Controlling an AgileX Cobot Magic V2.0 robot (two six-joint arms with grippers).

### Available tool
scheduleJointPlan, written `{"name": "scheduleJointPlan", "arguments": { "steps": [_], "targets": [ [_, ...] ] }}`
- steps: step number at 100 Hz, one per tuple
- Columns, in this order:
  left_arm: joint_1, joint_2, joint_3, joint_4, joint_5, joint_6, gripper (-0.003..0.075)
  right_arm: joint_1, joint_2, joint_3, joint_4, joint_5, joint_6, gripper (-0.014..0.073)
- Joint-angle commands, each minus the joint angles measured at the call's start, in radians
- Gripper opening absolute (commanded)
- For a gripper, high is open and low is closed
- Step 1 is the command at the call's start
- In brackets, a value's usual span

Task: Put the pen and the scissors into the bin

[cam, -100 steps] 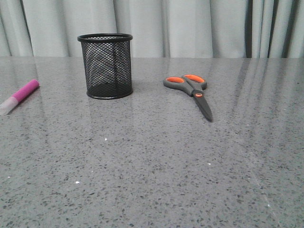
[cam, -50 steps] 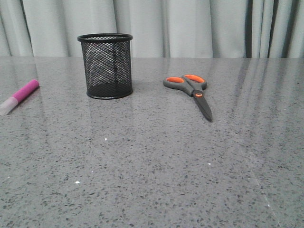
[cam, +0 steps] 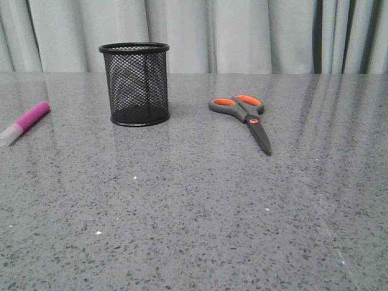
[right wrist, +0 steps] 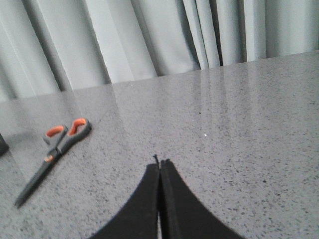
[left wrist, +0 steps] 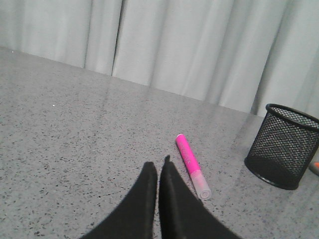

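Nothing is in hand yet: my left tool (left wrist: 158, 167) and my right tool (right wrist: 159, 164) each hang above bare desk (cam: 200, 206) with fingers pressed together, clenched on nothing. The pen (cam: 24, 123) lies flat near the desk's left edge, cap toward me, well apart from the bin (cam: 134, 83); its position puts it on my left arm's side, and in the left wrist view it sits just ahead of the tool tips. The scissors (cam: 244, 117) lie flat and shut to the right of the bin, handles away from me and blades toward me, on my right arm's side. The bin stands upright between the two items, mouth open upward and, as far as the mesh shows, empty. Judgement: the task is not begun, and each arm has one item within its own half. Open room is ample; the front of the desk is unoccupied. The low, flat blades should demand a close pinch at the surface. The pen's nearness to the left edge warrants care against rolling.
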Motion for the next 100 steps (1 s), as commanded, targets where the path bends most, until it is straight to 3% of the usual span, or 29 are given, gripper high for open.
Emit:
{"name": "scheduleJointPlan", "arguments": {
  "steps": [1, 10, 27, 50, 63, 87, 100],
  "targets": [
    [-0.008, -0.025, 0.023, -0.068, -0.082, -0.007, -0.0022, -0.006, -0.019, 0.017, 0.054, -0.102, -0.003, -0.0074],
    [-0.008, -0.025, 0.023, -0.113, -0.085, -0.007, -0.0022, -0.006, -0.019, 0.017, 0.145, -0.119, -0.003, -0.0074],
    [-0.008, -0.025, 0.02, -0.351, -0.097, -0.007, -0.0022, -0.006, -0.019, 0.003, 0.398, -0.12, -0.003, -0.0074],
    [-0.008, -0.012, -0.042, -0.393, -0.069, -0.007, -0.0022, -0.006, 0.0, -0.081, 0.405, -0.024, -0.004, -0.0055],
    [-0.008, 0.053, -0.134, -0.326, -0.001, -0.007, -0.0022, -0.006, 0.094, -0.176, 0.35, 0.074, -0.004, -0.0055],
    [-0.008, 0.337, -0.442, 0.003, 0.285, -0.004, -0.0022, -0.006, 0.433, -0.446, 0.177, 0.351, -0.009, -0.0056],
    [-0.008, 0.487, -0.59, 0.032, 0.425, -0.003, -0.0022, -0.006, 0.585, -0.582, 0.145, 0.485, -0.103, -0.0056]
  ]
}}
